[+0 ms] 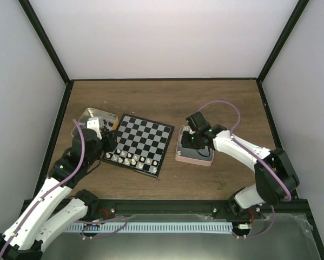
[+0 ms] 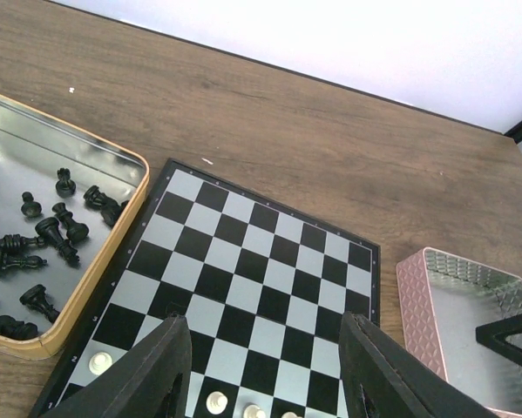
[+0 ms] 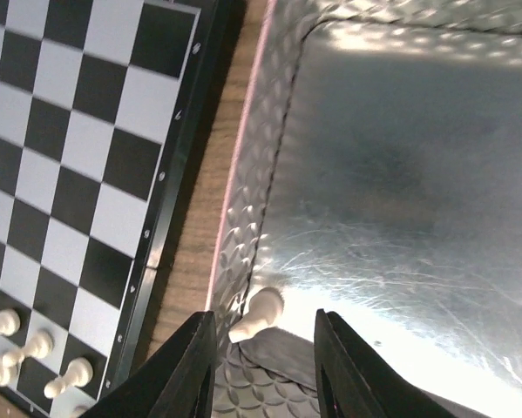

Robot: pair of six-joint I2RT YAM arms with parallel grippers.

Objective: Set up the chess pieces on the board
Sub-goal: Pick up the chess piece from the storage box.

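The chessboard (image 1: 139, 143) lies at centre left, with several cream-white pieces (image 1: 128, 159) along its near edge. In the left wrist view the board (image 2: 243, 279) fills the middle, with white pieces (image 2: 215, 401) at the bottom. My left gripper (image 2: 265, 370) is open and empty above the board's near left part (image 1: 110, 142). My right gripper (image 3: 262, 366) is open above the pink tin (image 3: 243, 174), its jaws not yet around one lying white piece (image 3: 259, 313) in the tin's corner. Black pieces (image 2: 51, 231) lie in the gold tin (image 2: 130, 209).
The gold tin (image 1: 90, 116) sits left of the board and the pink tin (image 1: 179, 154) right of it. Bare wooden table (image 1: 167, 97) stretches behind them. Black frame posts and pale walls enclose the table.
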